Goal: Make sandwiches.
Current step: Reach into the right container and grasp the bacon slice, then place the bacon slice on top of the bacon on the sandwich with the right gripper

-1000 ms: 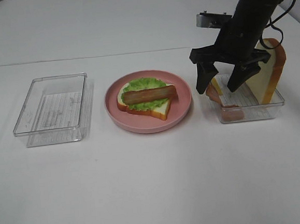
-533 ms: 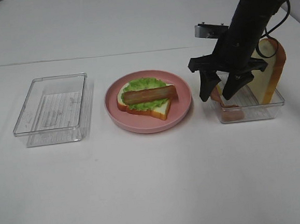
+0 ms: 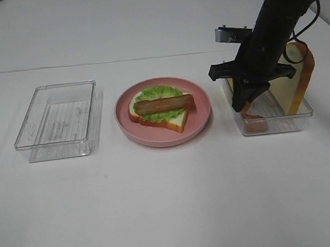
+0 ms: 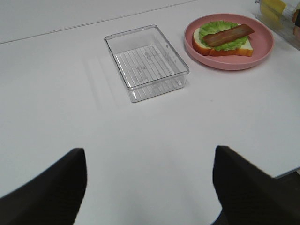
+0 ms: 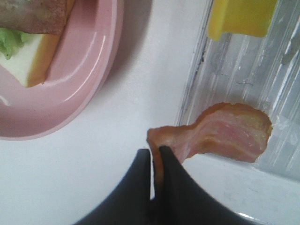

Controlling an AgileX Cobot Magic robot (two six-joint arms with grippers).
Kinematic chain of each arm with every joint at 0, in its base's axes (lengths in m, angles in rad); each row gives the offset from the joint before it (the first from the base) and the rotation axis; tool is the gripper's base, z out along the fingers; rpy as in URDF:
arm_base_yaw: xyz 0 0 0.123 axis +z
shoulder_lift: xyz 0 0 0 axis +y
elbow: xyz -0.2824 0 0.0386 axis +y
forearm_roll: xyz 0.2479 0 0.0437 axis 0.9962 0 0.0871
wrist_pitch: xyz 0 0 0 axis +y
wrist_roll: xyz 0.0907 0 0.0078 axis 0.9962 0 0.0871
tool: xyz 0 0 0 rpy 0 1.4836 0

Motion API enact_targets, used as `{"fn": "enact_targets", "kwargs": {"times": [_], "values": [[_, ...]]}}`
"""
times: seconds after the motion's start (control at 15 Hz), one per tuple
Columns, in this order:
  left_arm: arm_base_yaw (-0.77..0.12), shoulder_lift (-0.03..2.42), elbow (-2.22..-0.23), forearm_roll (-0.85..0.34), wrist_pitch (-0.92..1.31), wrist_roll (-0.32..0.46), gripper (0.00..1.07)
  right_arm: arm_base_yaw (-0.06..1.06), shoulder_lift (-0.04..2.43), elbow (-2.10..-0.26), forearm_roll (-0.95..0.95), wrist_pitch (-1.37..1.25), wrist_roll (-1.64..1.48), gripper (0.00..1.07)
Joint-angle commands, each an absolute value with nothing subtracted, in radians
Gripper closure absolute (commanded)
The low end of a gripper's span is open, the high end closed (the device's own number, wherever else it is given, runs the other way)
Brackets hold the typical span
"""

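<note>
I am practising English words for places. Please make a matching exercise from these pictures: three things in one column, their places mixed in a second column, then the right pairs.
Things:
1. ham slice
2. bacon strip
3. bread slice

Places:
a. lying on the lettuce on the pink plate
b. standing on edge in the tray on the right
c. pinched by the shut right gripper

Pairs: 1-c, 2-a, 3-b.

No legible text, label, brand, number or sign is found in any view. Only parallel ribbed lines are seen on the base of the empty clear plastic tray [image 3: 56, 123] [image 4: 146, 63]; no characters can be made out there.
</note>
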State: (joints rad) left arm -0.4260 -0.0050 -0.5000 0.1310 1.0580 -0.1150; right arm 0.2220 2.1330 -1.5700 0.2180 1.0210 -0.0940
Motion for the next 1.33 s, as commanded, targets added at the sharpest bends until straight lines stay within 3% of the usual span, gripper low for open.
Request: {"fn": "enact_targets", "kwargs": {"times": [0.07,0.87,1.33], "values": [[-0.429,-0.025,-0.498,0.136,1.047,-0.113,0.35,0.225,2.134,-1.576,0.222,1.047,-0.092,1.07],[-0.429,-0.025,-0.498,0.136,1.047,-0.113,0.35,0.225,1.898,-1.576,0.266,1.055,-0.097,1.07],[-0.429,-0.025,-0.498,0.136,1.047,-0.113,0.35,0.225,1.934,-1.576,0.725,0.99,-0.328,1.07]]}}
